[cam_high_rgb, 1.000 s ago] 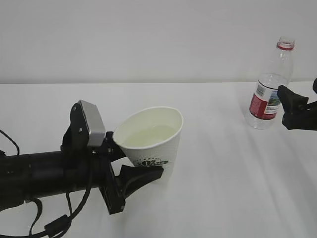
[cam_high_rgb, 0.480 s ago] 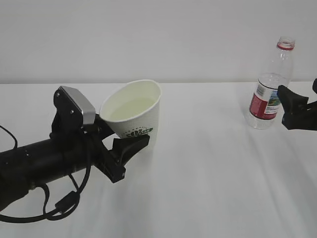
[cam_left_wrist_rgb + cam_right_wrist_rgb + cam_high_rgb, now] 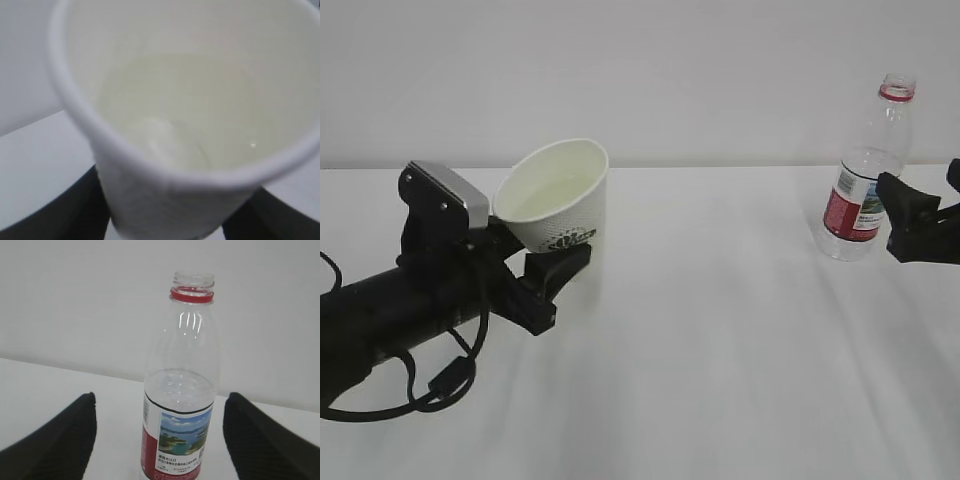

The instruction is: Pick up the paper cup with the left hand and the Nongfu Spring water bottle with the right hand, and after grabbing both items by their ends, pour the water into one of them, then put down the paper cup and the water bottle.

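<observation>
The left hand (image 3: 552, 262), clamped on the paper cup (image 3: 556, 205) holding water (image 3: 175, 105), has carried it from centre-left toward the upper left; it is still held in the air. At right, the right hand (image 3: 920, 225) waits with jaws apart beside the standing Nongfu Spring water bottle (image 3: 865, 170), unmoved.

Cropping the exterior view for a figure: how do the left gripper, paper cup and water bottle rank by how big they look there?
1. left gripper, with its mount
2. paper cup
3. water bottle

Cup versus bottle is unsure: the bottle stands farther from the camera, taller yet narrower.
</observation>
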Available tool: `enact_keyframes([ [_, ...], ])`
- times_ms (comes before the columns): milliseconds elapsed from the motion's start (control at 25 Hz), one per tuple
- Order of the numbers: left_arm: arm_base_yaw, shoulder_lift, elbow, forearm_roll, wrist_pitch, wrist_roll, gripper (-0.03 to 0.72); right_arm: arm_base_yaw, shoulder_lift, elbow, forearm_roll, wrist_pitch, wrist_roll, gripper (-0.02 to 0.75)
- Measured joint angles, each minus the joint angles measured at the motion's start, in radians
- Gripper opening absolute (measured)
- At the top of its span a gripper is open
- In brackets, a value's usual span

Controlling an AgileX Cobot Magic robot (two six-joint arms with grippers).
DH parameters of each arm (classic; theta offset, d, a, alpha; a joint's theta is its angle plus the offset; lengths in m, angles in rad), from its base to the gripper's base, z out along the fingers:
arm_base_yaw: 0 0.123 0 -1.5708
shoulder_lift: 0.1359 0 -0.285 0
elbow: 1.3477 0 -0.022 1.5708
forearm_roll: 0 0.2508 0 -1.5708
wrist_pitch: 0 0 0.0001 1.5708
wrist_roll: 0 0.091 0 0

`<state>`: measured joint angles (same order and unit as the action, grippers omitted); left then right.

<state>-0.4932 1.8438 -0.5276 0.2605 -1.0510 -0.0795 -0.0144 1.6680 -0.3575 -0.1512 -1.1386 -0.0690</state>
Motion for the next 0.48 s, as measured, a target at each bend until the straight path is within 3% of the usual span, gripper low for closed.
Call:
enact_keyframes([
  [480,0.161,0.0,0.0,-0.027,-0.002,0.002,0.449,0.0,-0.002,0.0,-0.008,0.0,0.004,0.592],
])
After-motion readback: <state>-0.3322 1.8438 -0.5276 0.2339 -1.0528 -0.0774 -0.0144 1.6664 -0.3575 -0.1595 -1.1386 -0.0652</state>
